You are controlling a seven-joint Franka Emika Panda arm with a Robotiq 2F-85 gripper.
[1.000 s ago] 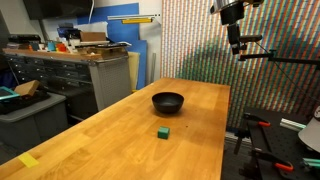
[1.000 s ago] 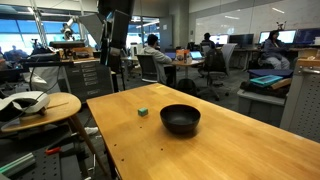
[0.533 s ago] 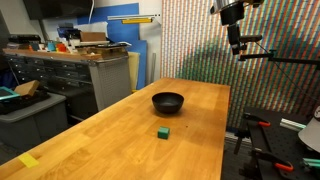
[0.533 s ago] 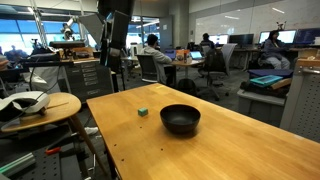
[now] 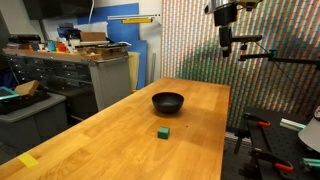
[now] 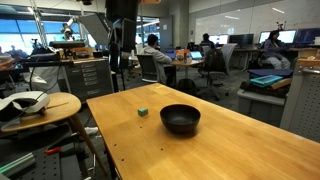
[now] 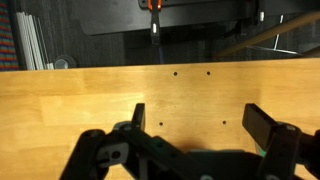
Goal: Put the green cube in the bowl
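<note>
The green cube (image 5: 163, 132) sits on the wooden table, a short way in front of the black bowl (image 5: 168, 101). Both show in both exterior views, the cube (image 6: 143, 111) to the left of the bowl (image 6: 180, 119) here. My gripper (image 5: 226, 47) hangs high above the table's far end, well clear of both; it also shows high above the table's edge (image 6: 117, 62). In the wrist view my gripper (image 7: 200, 120) is open and empty over bare wood. The bowl is out of the wrist view, but a bit of the cube shows behind the right finger.
The wooden table (image 5: 120, 130) has a yellow tape mark (image 5: 28, 160) near its front corner. Cabinets and a cluttered bench (image 5: 70, 60) stand beside it. A round side table (image 6: 40, 105) and office chairs (image 6: 190, 65) stand around it.
My gripper has shifted slightly sideways above the table's end. The cube and bowl have not moved.
</note>
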